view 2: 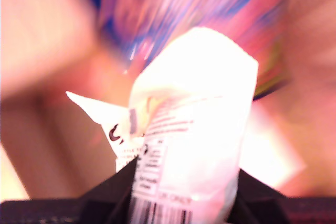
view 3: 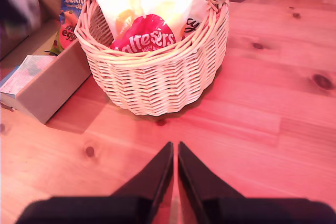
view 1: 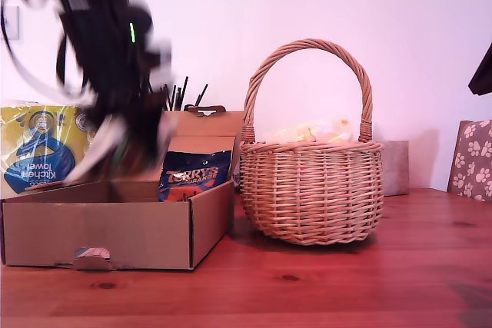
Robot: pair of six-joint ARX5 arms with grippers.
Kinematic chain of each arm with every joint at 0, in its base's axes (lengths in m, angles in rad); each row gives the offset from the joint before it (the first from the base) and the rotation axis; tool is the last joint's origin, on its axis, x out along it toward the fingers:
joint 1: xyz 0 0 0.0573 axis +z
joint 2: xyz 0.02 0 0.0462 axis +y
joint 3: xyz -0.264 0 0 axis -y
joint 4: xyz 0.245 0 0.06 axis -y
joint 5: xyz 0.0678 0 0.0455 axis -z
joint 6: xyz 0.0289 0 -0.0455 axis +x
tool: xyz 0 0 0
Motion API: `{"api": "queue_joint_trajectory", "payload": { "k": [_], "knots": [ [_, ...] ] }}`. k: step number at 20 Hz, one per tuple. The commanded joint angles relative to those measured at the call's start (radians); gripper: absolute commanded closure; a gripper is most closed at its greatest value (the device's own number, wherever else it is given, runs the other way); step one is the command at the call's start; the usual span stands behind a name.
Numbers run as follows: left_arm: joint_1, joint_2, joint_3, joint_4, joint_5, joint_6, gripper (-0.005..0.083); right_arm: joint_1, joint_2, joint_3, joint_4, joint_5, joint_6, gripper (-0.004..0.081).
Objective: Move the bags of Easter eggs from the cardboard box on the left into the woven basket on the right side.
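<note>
The whitish bag (view 2: pixel 189 129) with dark print is seen clamped between the jaws of my first gripper (view 2: pixel 184 192), its long axis standing up and away from the fingertips. In the exterior view a blurred arm is seen over the cardboard box (view 1: pixel 115 228); the bag there is only a pale smear and cannot be placed exactly against the box floor.

The woven basket (view 1: pixel 311 190) lies beyond the box's end wall from that arm, toward the exterior view's right, and its rim stands higher than the box. The carry is therefore judged to need height first, then travel along the table toward the basket, passing under or beside the arched handle.

The dark blue Terry's orange bag (view 1: pixel 192 176) is left leaning inside the box, at the end nearest the basket.

My second gripper (view 3: pixel 175 182) is seen with its jaws closed on nothing above bare table, the basket directly ahead of it and already holding other sweet bags. It is nearer the basket, but the load is with the first.
</note>
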Motion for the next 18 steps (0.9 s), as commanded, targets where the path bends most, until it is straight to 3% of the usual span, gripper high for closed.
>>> {"api": "queue_joint_trajectory", "payload": {
  "k": [1,6,9,12,15,18],
  "knots": [
    [-0.009,-0.068,0.01,0.009,0.08,-0.013,0.0561,-0.009,0.0,-0.025,0.011,0.026,-0.002,0.0771],
    [-0.053,-0.223,-0.005,0.055,0.121,-0.024,0.0562,-0.057,0.0,-0.025,0.051,0.032,0.001,0.0771],
    [-0.095,-0.282,-0.095,0.213,0.118,-0.085,0.0588,-0.077,0.0,-0.025,0.07,0.032,0.001,0.0771],
    [-0.149,-0.344,-0.267,0.472,0.113,-0.147,0.0594,-0.094,0.0,-0.025,0.069,0.031,0.001,0.0771],
    [-0.217,-0.364,-0.463,0.835,0.063,-0.182,0.0594,-0.1,0.0,-0.025,0.069,0.031,0.002,0.0771],
    [-0.307,-0.333,-0.623,1.211,-0.037,-0.197,0.0594,-0.1,-0.002,-0.025,0.069,0.031,0.002,0.0771]
  ]
}}
